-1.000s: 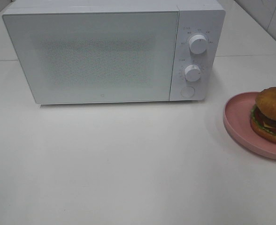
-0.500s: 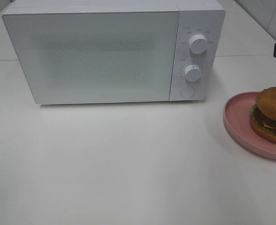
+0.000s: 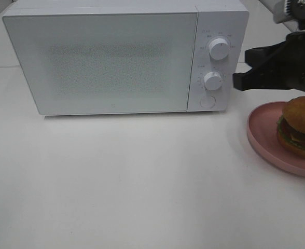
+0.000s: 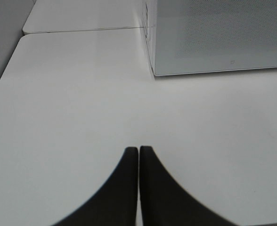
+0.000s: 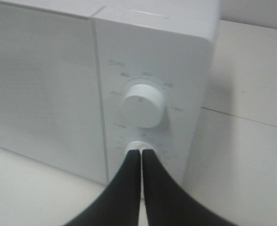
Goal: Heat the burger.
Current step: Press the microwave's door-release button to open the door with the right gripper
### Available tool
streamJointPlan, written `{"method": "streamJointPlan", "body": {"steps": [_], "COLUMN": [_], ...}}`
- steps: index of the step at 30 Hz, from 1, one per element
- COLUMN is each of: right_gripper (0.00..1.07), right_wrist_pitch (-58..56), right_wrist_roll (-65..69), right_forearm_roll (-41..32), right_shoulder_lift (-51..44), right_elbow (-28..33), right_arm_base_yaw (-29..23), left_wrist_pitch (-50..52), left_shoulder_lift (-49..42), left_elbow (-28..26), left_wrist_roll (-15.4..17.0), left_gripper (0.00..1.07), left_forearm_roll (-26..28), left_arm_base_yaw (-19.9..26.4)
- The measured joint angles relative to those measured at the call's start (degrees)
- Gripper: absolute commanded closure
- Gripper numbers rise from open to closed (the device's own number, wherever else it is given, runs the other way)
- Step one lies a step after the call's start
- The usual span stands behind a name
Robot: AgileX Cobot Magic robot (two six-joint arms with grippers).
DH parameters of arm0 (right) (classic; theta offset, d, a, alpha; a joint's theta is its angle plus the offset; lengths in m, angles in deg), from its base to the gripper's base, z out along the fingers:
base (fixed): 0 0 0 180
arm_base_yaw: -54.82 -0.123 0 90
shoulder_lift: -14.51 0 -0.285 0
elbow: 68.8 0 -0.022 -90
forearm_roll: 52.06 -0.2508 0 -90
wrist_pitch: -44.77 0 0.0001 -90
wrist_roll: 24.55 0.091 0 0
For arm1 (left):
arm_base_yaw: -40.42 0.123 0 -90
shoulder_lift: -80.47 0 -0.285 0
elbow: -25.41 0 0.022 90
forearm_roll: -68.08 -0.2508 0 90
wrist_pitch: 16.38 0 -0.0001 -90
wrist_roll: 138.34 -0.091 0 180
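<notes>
The burger [image 3: 301, 126], with a golden-brown bun, lettuce and tomato, sits on a round pink plate [image 3: 264, 136] at the right of the table. A white microwave [image 3: 106, 62] stands at the back with its door shut. My right gripper [image 3: 237, 81] is shut and empty, just right of the microwave's control panel and above the plate's far side; in the right wrist view the right gripper [image 5: 141, 151] points at the lower knob [image 5: 134, 145], below the upper knob [image 5: 143, 104]. My left gripper [image 4: 138, 150] is shut and empty over bare table, left of the microwave [image 4: 218, 35]; it does not show in the exterior view.
The microwave's panel carries two knobs [image 3: 219, 48] [image 3: 213, 81] and a round button [image 3: 207, 101]. The white table [image 3: 142, 181] stretches in front of it. A seam between tabletops [image 4: 82, 30] runs behind the left gripper's area.
My right arm has come in from the right edge and moved left toward the microwave's control panel. The burger, plate and microwave have not moved.
</notes>
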Motion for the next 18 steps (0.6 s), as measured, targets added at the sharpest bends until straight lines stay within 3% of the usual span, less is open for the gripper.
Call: {"method": "streamJointPlan", "body": {"steps": [7, 18], "right_gripper": [1.07, 1.06], "right_wrist_pitch": [4.7, 9.7], "right_wrist_roll": [6.1, 12.4], "right_forearm_roll": [0.0, 0.0], "right_shoulder_lift": [7.4, 16.6], "right_elbow": [0.0, -0.1], "right_arm_base_yaw": [-8.3, -9.2], "left_wrist_pitch": [0.0, 0.0], "left_shoulder_lift": [0.0, 0.0], "left_elbow": [0.0, 0.0], "left_wrist_roll": [0.0, 0.0], "left_gripper": [1.06, 1.06], "left_forearm_roll": [0.0, 0.0], "left_arm_base_yaw": [0.0, 0.0]}}
